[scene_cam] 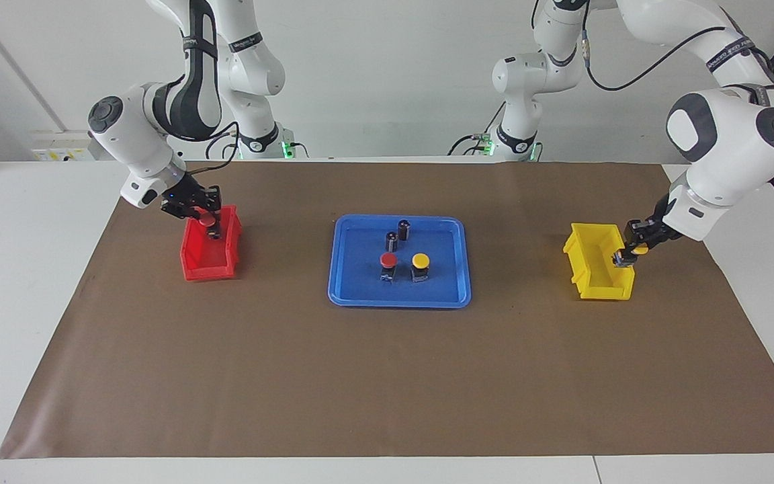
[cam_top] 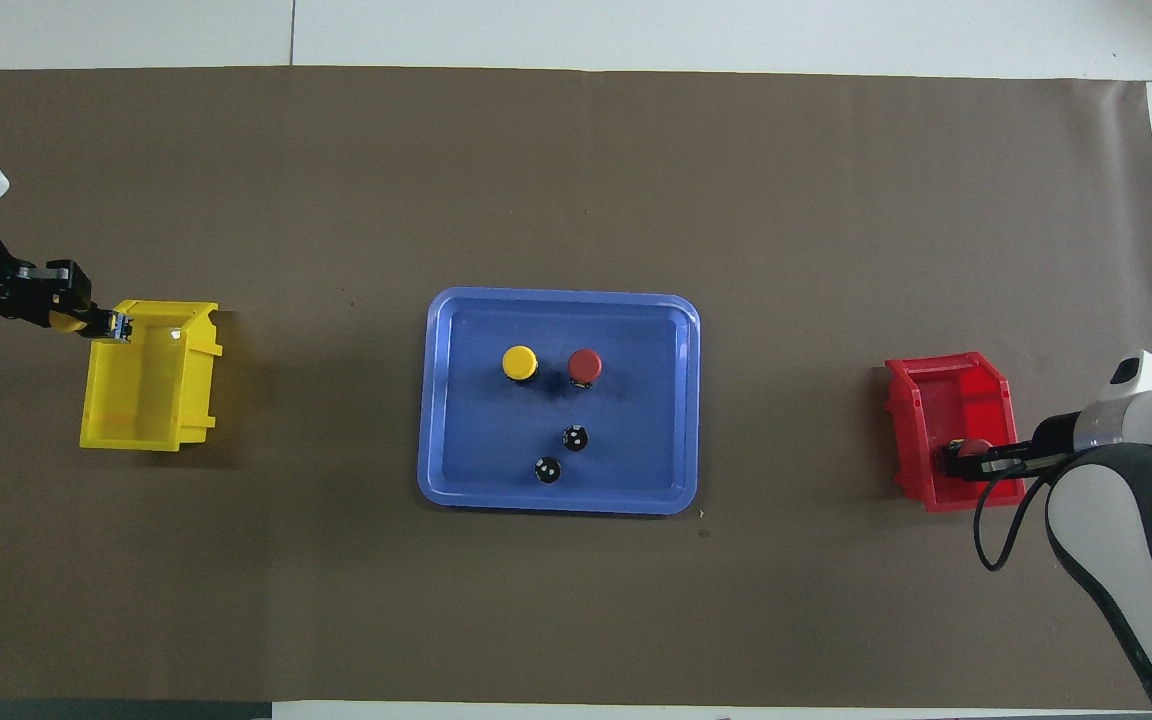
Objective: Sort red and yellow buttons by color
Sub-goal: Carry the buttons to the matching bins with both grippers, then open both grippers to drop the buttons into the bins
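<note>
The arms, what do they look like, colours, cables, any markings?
Both arms are glossy white with dark grey bands at the joints and round dark caps on the elbows. The left arm carries a black cable and white lettering on a band. The right arm has a black cable too. The grippers are black.
</note>
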